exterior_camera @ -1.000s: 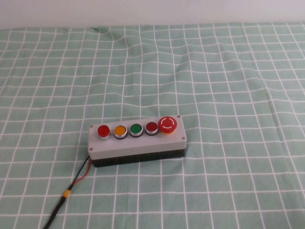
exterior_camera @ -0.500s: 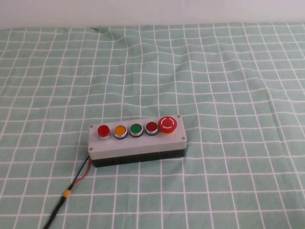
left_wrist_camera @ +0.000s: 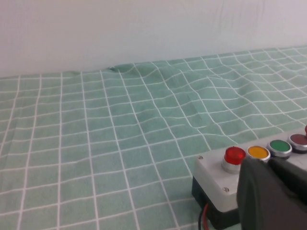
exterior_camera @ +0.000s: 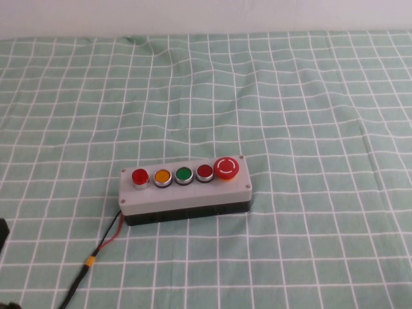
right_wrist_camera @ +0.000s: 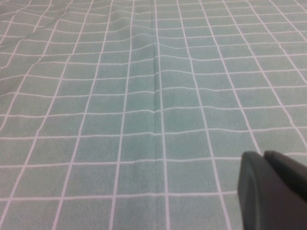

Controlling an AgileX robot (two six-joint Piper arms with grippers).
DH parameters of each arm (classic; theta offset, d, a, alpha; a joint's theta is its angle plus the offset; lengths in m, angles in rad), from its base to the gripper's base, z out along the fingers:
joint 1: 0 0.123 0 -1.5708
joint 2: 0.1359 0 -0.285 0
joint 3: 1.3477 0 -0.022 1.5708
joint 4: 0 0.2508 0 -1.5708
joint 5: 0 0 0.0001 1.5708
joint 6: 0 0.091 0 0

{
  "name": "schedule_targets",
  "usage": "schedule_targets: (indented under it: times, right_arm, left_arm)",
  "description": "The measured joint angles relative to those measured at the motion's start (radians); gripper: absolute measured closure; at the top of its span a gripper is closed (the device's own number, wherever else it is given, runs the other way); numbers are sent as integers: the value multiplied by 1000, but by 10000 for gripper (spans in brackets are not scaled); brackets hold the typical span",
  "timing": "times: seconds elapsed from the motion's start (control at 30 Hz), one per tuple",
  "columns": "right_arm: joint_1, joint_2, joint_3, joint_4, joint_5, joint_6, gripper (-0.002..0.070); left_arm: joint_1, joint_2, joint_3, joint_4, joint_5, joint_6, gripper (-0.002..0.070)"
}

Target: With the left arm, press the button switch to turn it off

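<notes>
Nearest, at the high view's left edge, slivers of the black left arm (exterior_camera: pixel 2 233), low and well short of the box. Left gripper (left_wrist_camera: pixel 267 162) hovering well short of the box's near left corner, jaws pressed together, grasping nothing. Right gripper (right_wrist_camera: pixel 264 154) off to the other side over bare cloth, jaws likewise clenched and empty. Next, a black cable (exterior_camera: pixel 78 280) with red and black wires running into the grey box (exterior_camera: pixel 187 193). On top of it, five buttons in a row, the button switch (exterior_camera: pixel 140 176) at the far left, bright red, untouched. Beyond, the green checked cloth (exterior_camera: pixel 290 96) covering the table, rumpled, up to a pale wall (exterior_camera: pixel 206 16).
</notes>
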Motion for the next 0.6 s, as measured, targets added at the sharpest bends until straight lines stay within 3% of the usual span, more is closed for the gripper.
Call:
schedule_targets:
  times: [0.27, 0.6]
  right_arm:
    - [0, 0, 0, 0, 0, 0, 694]
    - [0, 0, 0, 0, 0, 0, 694]
  left_arm:
    - [63, -217, 312, -165, -239, 139, 677]
    - [88, -280, 334, -189, 51, 156, 677]
